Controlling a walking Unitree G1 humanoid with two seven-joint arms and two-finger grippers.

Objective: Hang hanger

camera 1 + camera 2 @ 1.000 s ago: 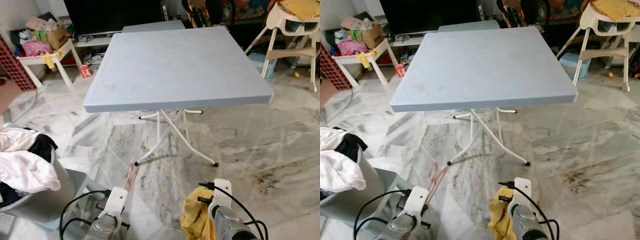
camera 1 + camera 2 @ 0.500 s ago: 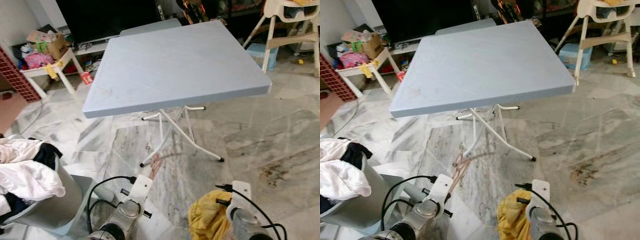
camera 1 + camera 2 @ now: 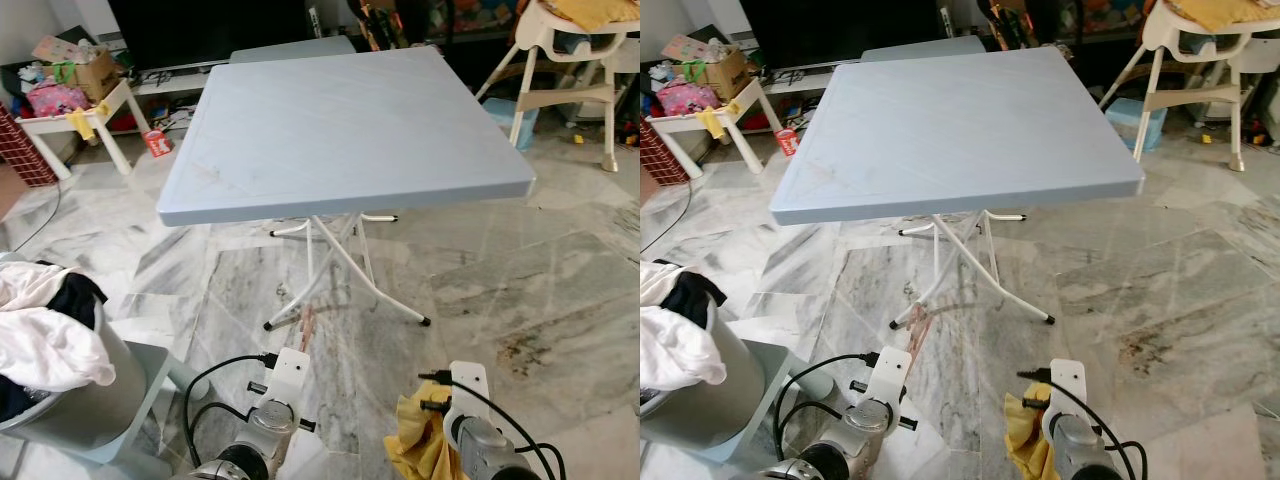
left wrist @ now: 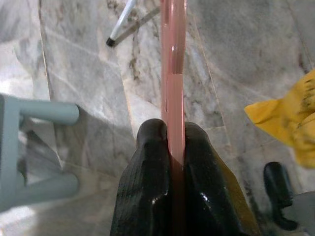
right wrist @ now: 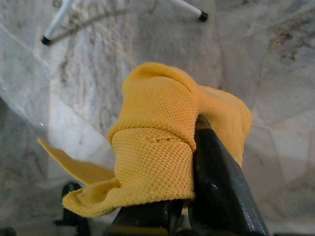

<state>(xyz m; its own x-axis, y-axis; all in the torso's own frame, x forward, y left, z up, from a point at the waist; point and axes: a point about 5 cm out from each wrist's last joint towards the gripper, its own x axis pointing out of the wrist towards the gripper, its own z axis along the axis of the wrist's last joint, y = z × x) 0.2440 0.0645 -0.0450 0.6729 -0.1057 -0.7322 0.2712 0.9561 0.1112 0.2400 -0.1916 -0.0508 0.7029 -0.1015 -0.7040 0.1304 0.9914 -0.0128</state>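
Observation:
A pink hanger [image 4: 173, 73] sticks out ahead of my left gripper [image 4: 172, 147], whose two black fingers are shut on it; it shows edge-on. From the head views the hanger [image 3: 306, 326] pokes up above my left wrist [image 3: 283, 375] at the bottom of the picture. My right gripper [image 5: 197, 162] is shut on a yellow mesh garment [image 5: 157, 142] [image 3: 415, 450], which hangs bunched beside my right wrist. Both arms are low over the marble floor, in front of the table.
A light blue folding table [image 3: 345, 125] on white legs [image 3: 340, 270] stands just ahead. At my left a grey laundry basket [image 3: 75, 400] holds white and dark clothes [image 3: 45, 330]. A white high chair [image 3: 565, 60] stands far right, a cluttered low white table [image 3: 70, 105] far left.
The camera has shifted, so the whole scene has moved in the picture. My left arm has moved with the hanger. The right gripper still holds the yellow garment.

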